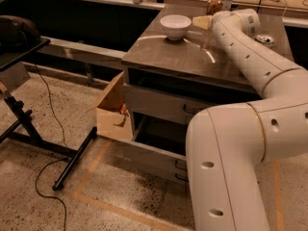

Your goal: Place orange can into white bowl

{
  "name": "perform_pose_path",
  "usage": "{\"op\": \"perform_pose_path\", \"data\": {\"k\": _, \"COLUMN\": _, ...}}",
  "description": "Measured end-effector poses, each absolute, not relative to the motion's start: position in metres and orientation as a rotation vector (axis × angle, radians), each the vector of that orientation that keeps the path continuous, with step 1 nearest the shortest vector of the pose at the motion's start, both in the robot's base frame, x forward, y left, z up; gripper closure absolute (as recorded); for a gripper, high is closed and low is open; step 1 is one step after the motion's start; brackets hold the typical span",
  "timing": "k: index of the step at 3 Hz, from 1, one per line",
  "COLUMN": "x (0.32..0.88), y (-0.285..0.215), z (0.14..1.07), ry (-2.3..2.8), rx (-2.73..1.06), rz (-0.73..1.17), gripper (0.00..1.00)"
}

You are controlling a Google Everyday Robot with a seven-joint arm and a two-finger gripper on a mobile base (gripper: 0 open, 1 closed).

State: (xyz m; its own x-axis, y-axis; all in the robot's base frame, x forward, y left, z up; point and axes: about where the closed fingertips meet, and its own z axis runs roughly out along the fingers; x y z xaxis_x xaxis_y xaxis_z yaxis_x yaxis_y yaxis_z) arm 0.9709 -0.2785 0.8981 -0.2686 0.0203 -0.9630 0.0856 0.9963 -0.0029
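The white bowl (175, 25) stands on the dark countertop (168, 57), near its back left. The orange can (214, 5) stands upright at the counter's far back edge, behind and to the right of the bowl. My white arm (250, 57) reaches across the counter from the right. The gripper (208, 32) at its end is just right of the bowl and in front of the can, low over the counter. It is apart from the can.
The pale tan part between the bowl and the arm is my gripper's open fingers. A silver-topped can (264, 39) stands at the counter's right, behind the arm. Below, a drawer (154, 148) is pulled open beside a cardboard box (113, 114). A black stand (29, 129) and cable are at the left.
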Motion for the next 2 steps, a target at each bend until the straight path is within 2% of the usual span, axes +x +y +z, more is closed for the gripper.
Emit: {"op": "perform_pose_path", "data": {"k": 2, "x": 0.993, "y": -0.270, "z": 0.883, "ry": 1.767, "rx": 0.029, "rz": -0.029, "gripper": 0.00}}
